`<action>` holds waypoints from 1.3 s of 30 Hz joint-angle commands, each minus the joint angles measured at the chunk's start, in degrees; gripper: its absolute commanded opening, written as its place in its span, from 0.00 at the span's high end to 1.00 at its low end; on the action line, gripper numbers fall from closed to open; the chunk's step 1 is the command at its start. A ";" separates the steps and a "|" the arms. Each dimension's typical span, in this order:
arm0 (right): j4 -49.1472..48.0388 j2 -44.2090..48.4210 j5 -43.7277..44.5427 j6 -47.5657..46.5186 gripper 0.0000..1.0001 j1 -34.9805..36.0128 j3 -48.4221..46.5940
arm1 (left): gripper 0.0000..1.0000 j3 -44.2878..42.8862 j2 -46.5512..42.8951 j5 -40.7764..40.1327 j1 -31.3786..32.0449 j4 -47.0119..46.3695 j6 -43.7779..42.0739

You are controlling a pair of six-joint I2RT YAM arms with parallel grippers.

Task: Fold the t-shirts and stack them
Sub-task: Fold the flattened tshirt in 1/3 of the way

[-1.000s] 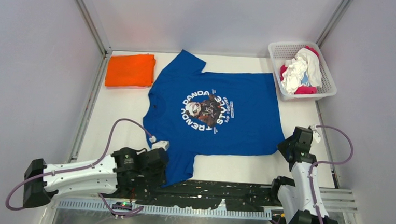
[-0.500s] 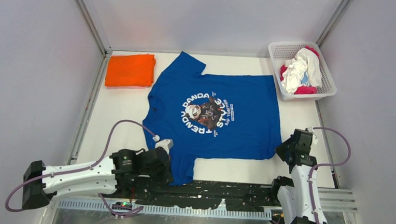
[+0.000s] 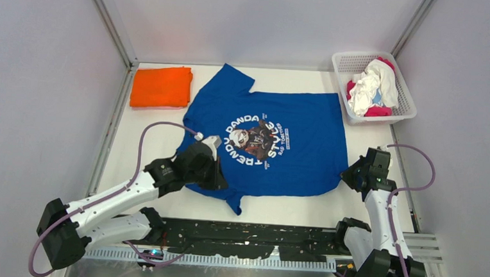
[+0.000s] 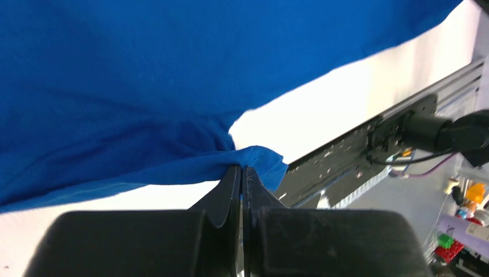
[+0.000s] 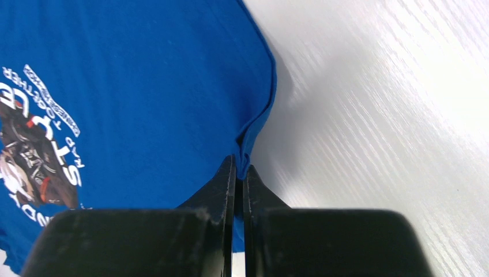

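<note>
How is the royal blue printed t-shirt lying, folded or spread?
The royal blue t-shirt is mostly spread, print up; left gripper pinches its near sleeve, right gripper its hem corner.

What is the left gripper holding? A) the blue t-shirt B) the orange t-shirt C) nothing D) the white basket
A: in the left wrist view, the left gripper is shut on a hemmed edge of the blue t-shirt.
</note>
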State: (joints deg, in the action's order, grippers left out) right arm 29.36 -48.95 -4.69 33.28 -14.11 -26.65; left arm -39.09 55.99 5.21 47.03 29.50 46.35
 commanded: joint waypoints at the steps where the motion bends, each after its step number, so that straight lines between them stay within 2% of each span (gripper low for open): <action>1: -1.94 -2.96 -1.12 -0.41 0.92 -0.23 -6.12 | 1.00 -7.31 3.30 0.80 -5.42 0.16 -5.68; 9: -1.67 -10.39 -1.38 -0.44 0.92 -0.25 -13.27 | 1.00 -17.59 11.09 1.78 -13.89 4.58 -9.05; 25: -3.23 -21.44 -3.54 0.28 0.92 -0.15 -22.75 | 1.00 -31.27 20.43 6.25 -24.46 2.40 -19.09; 33: -4.89 -28.79 -3.33 1.85 0.87 0.26 -25.69 | 1.00 -39.69 30.79 8.38 -27.83 0.69 -24.02; 37: -6.30 -33.35 -2.66 2.91 0.80 1.02 -28.00 | 1.00 -44.63 37.60 8.72 -29.09 0.89 -25.63; 39: -7.71 -35.86 -1.89 3.83 0.79 1.38 -29.25 | 1.00 -46.81 41.42 8.57 -30.01 0.50 -25.71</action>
State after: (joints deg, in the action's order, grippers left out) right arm 26.02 -81.60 -7.62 35.05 -13.45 -51.83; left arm -81.08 92.79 12.23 18.55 32.62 23.16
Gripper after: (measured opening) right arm 0.201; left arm 0.012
